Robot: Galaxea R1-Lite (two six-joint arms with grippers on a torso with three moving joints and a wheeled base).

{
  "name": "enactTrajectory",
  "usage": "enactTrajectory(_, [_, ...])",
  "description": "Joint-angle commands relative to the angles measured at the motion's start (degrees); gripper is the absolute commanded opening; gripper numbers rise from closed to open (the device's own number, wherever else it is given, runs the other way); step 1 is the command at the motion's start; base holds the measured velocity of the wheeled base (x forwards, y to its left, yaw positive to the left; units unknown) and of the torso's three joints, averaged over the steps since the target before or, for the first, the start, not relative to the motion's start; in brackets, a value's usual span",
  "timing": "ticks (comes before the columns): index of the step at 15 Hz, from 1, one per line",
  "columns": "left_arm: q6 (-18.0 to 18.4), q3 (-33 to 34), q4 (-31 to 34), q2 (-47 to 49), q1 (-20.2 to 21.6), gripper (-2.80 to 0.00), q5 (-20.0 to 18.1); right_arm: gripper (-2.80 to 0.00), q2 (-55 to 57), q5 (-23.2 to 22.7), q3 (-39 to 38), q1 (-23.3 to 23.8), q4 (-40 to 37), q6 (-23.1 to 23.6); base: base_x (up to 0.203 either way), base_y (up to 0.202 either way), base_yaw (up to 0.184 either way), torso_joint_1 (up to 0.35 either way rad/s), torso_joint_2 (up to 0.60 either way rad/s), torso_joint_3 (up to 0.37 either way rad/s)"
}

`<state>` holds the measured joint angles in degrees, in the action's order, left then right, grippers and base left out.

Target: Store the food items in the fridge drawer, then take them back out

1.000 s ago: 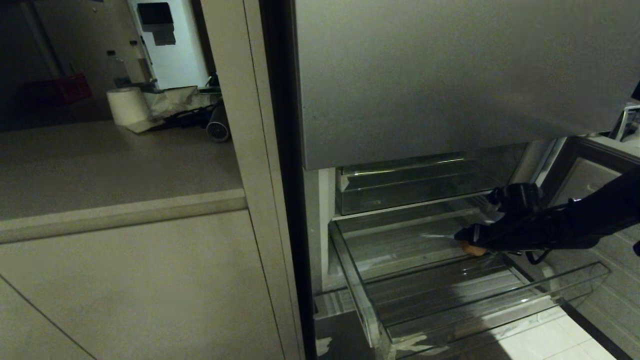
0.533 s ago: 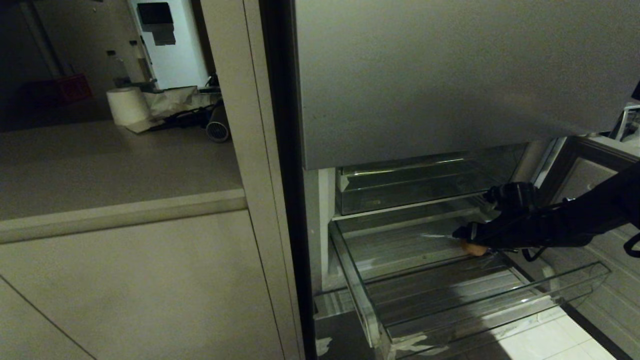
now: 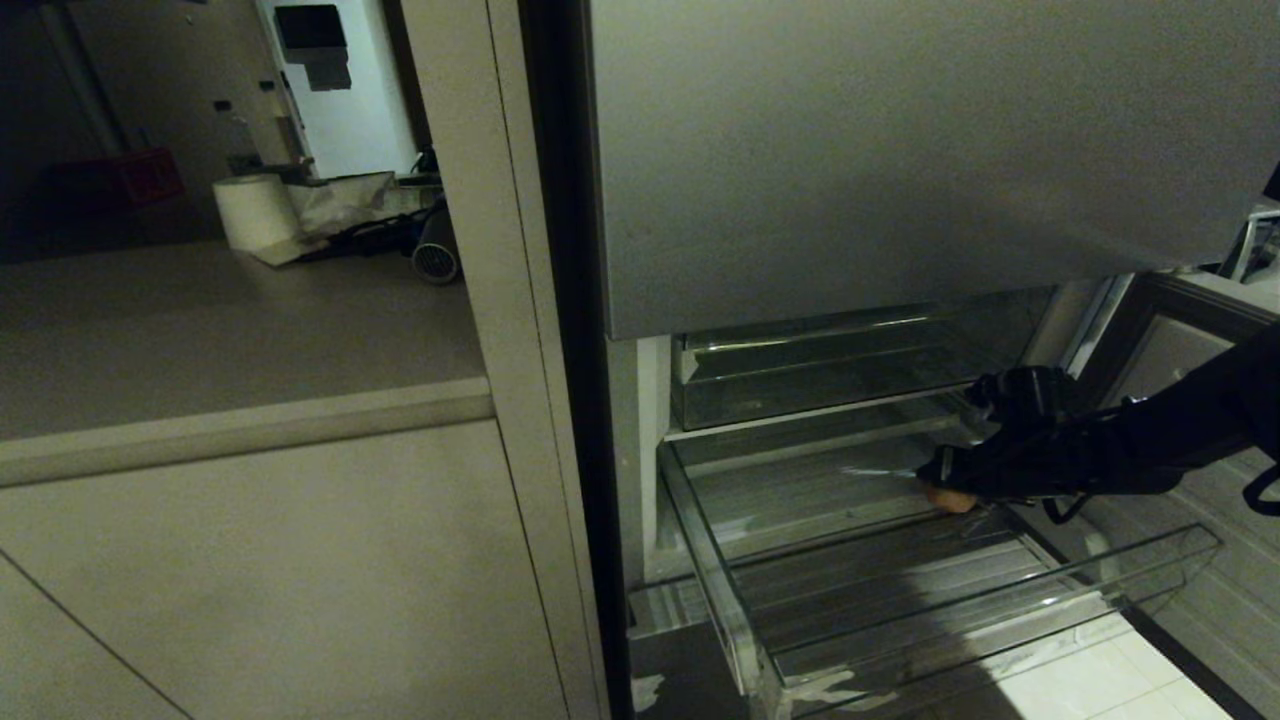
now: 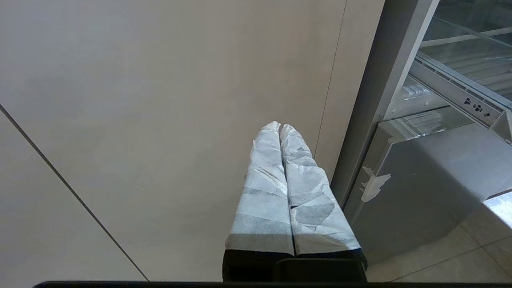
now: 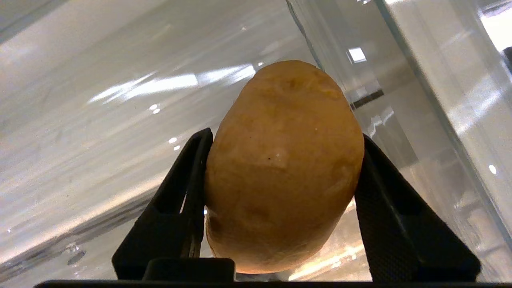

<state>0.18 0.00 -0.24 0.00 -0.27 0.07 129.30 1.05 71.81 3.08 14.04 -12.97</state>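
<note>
- Right pincer [image 5: 280, 168] reaches into the clear fridge drawer [image 3: 740, 640], its black fingers [image 5: 192, 180] pressed against both sides of the potato [image 5: 282, 168].
- Potato [image 3: 948, 498] sits low near the drawer's ribbed floor.
- Left pincer [image 4: 282, 132] hangs closed beside the cabinet panel [image 4: 160, 100].

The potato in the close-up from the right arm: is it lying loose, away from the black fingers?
No. The potato sits squarely between the right gripper's two black fingers, with one pressed against each side of it.
</note>
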Motion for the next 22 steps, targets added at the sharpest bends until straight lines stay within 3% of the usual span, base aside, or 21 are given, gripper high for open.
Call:
enactTrajectory(1, [0.0,0.0,0.0,0.1,0.0,-2.80,0.0,-2.80,-2.3,0.0,-1.3,0.0,0.0,-0.1,0.000,0.000,0.000,0.000,0.00,0.000])
enactTrajectory(13, [0.0,0.0,0.0,0.1,0.0,-2.80,0.0,-2.80,-29.9,-0.2,-22.4,-0.1,0.5,-0.8,0.000,0.000,0.000,0.000,0.00,0.000])
enactTrajectory(22, [0.0,0.0,0.0,0.1,0.0,-2.80,0.0,-2.80,-65.2,1.1,-35.8,0.0,-0.8,-0.1,0.000,0.000,0.000,0.000,0.00,0.000])
